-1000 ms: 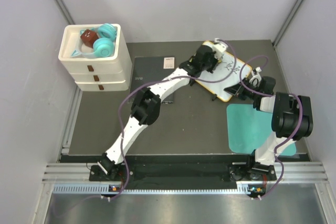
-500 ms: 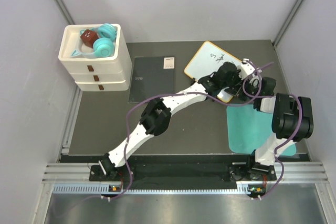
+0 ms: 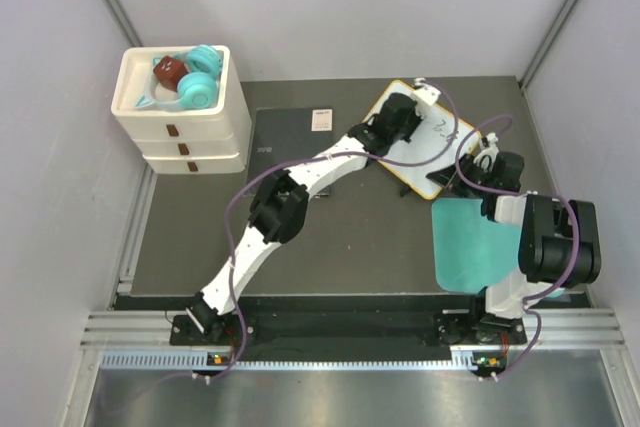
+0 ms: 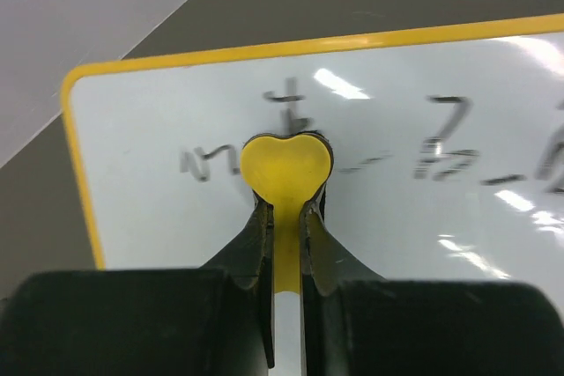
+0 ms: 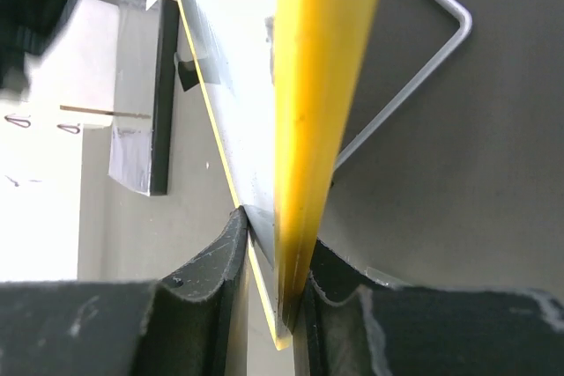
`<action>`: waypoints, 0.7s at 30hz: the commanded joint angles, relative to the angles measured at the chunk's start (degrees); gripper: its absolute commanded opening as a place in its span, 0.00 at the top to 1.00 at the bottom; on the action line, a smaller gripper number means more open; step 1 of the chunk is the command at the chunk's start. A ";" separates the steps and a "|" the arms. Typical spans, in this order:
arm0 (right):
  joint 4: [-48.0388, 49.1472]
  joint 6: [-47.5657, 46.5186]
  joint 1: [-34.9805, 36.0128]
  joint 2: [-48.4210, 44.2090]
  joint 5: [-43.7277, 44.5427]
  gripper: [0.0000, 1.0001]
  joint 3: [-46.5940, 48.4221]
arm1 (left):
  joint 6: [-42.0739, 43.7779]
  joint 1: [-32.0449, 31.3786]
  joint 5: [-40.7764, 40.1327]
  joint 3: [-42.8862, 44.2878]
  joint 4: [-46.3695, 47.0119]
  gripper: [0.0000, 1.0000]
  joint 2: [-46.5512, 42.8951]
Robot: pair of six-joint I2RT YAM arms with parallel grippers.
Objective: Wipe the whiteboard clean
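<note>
Left gripper (image 4: 286,210) swung back from the board's near-right corner to its far-left end. It is pinching a yellow eraser (image 4: 286,163) flat on the whiteboard (image 3: 428,152), which lies angled at far right between pad (image 3: 290,147) and mat (image 3: 470,247). Rim is close left of the eraser. Marks (image 4: 445,151) and open room run rightward. Right gripper (image 5: 273,237) is clamped on the right edge, likely to pin the board.

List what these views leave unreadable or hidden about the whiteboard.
- Left wrist: the handwriting on the whiteboard is blurred; the yellow heart-shaped eraser in the left hand covers some.
- Top external: marks too small; the left arm overlaps the board.
- Right wrist: the right hand grips the board edge-on, face unreadable.
</note>
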 commanded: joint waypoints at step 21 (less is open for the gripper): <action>-12.66 -8.15 6.51 -4.64 2.47 1.00 -5.46 | -9.46 3.96 14.29 5.33 1.81 1.00 -0.58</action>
